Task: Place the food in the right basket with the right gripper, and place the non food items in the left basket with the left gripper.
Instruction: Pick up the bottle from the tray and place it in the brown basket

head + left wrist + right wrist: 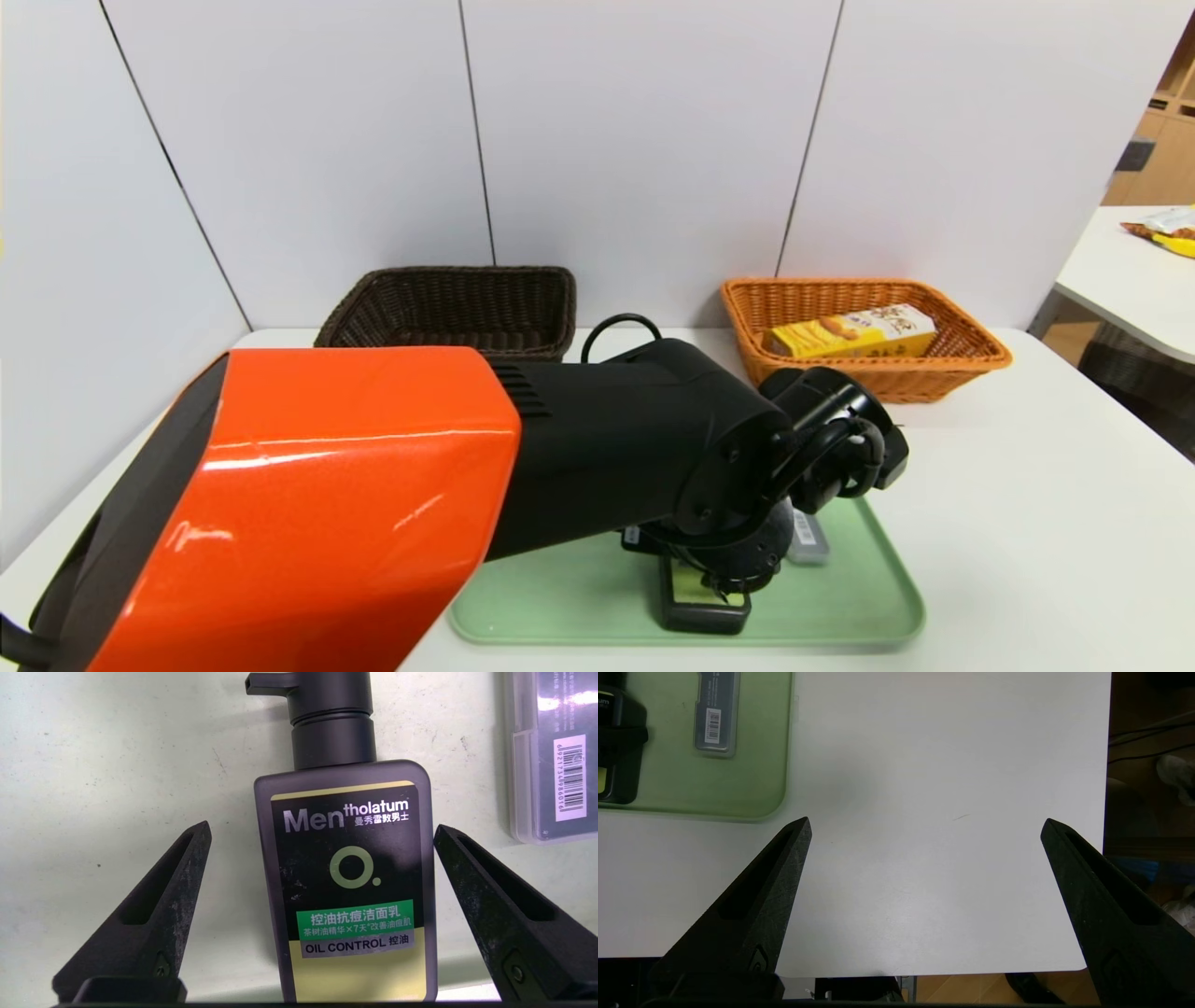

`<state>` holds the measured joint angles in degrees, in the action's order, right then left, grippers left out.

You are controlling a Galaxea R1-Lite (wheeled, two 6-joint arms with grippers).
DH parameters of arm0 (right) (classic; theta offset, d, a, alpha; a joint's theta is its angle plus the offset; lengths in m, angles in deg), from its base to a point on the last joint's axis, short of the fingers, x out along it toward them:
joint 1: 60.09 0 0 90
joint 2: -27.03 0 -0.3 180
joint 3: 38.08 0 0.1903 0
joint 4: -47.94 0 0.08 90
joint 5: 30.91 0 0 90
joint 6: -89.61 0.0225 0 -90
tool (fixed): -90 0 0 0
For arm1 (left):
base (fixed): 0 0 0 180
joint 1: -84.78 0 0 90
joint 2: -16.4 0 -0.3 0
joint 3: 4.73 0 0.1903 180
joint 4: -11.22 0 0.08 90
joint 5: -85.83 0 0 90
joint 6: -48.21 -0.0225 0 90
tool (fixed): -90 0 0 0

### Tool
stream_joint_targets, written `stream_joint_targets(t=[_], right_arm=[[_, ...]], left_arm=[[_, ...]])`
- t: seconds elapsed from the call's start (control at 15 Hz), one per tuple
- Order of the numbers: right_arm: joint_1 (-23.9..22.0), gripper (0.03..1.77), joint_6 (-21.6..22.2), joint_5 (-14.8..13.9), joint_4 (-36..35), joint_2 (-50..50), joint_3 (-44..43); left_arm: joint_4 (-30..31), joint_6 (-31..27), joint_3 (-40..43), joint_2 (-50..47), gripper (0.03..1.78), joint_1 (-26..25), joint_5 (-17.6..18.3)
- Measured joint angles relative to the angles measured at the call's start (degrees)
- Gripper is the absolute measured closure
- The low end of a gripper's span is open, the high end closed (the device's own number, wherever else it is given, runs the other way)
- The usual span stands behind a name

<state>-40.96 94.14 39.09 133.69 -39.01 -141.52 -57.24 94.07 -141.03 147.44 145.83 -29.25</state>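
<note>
The dark basket (pixel 448 308) at eleven o'clock is seen empty. On the green tray (pixel 840 616), the cleanser bottle (pixel 348 882) and plastic case (pixel 553 756) remain; the left gripper (pixel 322 833) is held over the bottle, jaws apart. A snack box (pixel 850 333) is already lodged in the orange basket (pixel 971 359) at one o'clock. The right gripper (pixel 924 826) is parked over the table (pixel 924 765), jaws apart.

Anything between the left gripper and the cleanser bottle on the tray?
Nothing visible. The left gripper is open, its fingers either side of the bottle lying on the tray. The clear case lies off to one side, apart.
</note>
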Motion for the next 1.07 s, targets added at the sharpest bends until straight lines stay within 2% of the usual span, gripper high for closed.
stream_joint_targets(t=[0.47, 0.53, 0.67, 0.73, 1.07], right_arm=[[0.00, 0.10, 0.01, -0.02, 0.02, 0.00, 0.00], [0.00, 0.10, 0.00, -0.02, 0.02, 0.00, 0.00], [0.00, 0.10, 0.00, -0.02, 0.00, 0.02, 0.00], [0.00, 0.10, 0.01, -0.02, 0.02, 0.02, 0.00], [0.00, 0.10, 0.01, 0.05, 0.02, 0.11, 0.00]], left_arm=[[-0.09, 0.26, 0.00, 0.27, 0.13, 0.02, 0.11], [-0.20, 0.26, 0.01, 0.30, 0.34, 0.05, 0.13], [-0.09, 0.30, 0.06, 0.46, 0.65, 0.06, 0.13], [-0.13, 0.26, 0.06, 0.50, 0.73, 0.06, 0.16], [-0.16, 0.35, 0.06, 0.57, 0.77, 0.02, 0.13]])
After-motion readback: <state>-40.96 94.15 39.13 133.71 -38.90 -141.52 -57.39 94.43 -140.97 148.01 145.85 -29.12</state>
